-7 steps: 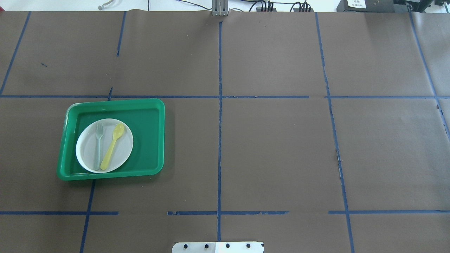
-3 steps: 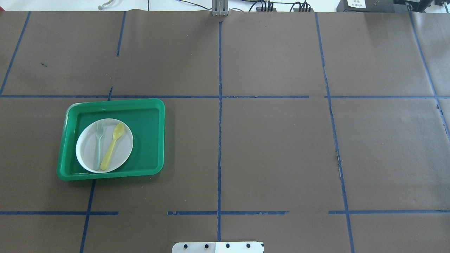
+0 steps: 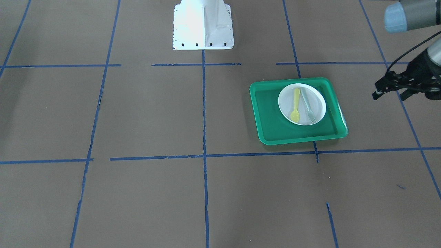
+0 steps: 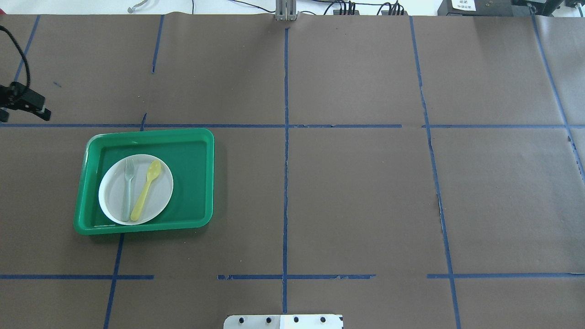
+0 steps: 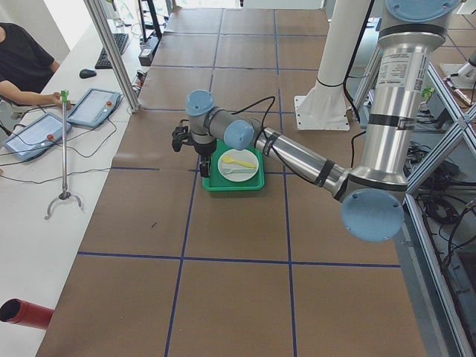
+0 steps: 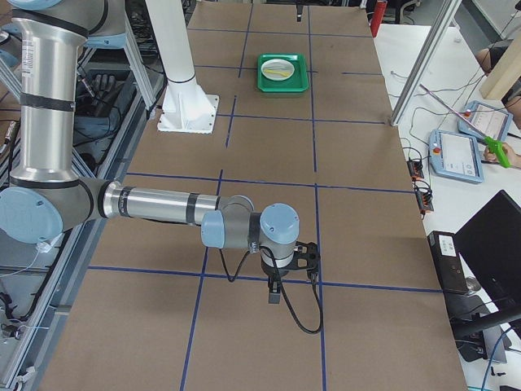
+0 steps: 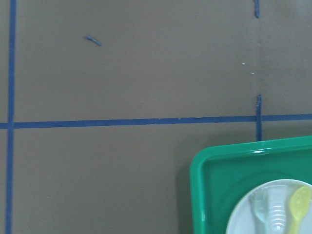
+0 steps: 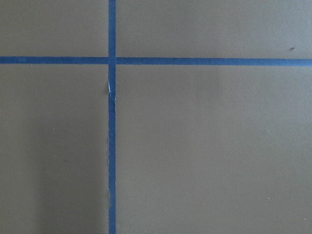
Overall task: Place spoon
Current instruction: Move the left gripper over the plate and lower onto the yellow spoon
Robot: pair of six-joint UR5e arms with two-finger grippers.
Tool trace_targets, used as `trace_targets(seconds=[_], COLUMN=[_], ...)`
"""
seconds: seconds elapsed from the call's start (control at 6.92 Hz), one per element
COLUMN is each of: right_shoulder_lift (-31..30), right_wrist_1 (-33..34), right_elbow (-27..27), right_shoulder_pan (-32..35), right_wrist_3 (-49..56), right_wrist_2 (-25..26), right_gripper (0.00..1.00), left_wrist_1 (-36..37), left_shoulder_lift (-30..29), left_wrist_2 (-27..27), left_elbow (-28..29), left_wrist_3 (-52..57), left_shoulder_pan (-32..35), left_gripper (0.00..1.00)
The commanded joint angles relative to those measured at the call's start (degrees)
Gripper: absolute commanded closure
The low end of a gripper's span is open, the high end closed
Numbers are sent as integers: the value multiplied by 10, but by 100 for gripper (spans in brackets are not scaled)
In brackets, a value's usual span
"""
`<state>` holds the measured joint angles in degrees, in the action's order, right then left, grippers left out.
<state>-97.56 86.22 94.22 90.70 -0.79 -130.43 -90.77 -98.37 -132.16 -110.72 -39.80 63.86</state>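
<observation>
The yellow spoon [image 4: 146, 189] lies on a white plate [image 4: 160, 201] inside a green tray [image 4: 196, 183], bowl end pointing away from the robot. It also shows in the front view [image 3: 296, 106] and at the lower right corner of the left wrist view [image 7: 298, 207]. My left gripper [image 4: 23, 116] hangs open and empty beyond the tray's far left corner, apart from it; in the front view [image 3: 389, 96] it is at the right edge. My right gripper [image 6: 277, 289] shows only in the exterior right view, far from the tray, and it is open.
A pale grey-green fork [image 4: 127, 192] lies on the plate beside the spoon, on its left. The brown table cover [image 4: 356, 192] carries a grid of blue tape lines. The robot's base plate [image 4: 283, 322] is at the near edge.
My left gripper has come into the overhead view at the left edge. The spoon, fork, plate and tray have not moved.
</observation>
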Motion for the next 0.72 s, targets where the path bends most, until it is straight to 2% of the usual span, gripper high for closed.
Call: trace_targets(seconds=[0.0,0.14,0.43,0.58], right_shoulder_lift=[0,0,0,0], right_wrist_1=[-1,-1,0,0], right_elbow=[0,0,0,0], right_shoulder_pan=[0,0,0,0], right_wrist_3=[0,0,0,0], right_wrist_2=[0,0,0,0], right_gripper=[0,0,0,0], left_wrist_1=[-3,-45,-156,-162], left_shoulder_lift=[-46,-49,-46,-46], left_wrist_2=[58,103,119,121], left_elbow=[-9,2,68,82], left_wrist_3=[-167,-211,-266,-267], left_shoulder_pan=[-118,-164,-202,-218], left_gripper=[0,0,0,0])
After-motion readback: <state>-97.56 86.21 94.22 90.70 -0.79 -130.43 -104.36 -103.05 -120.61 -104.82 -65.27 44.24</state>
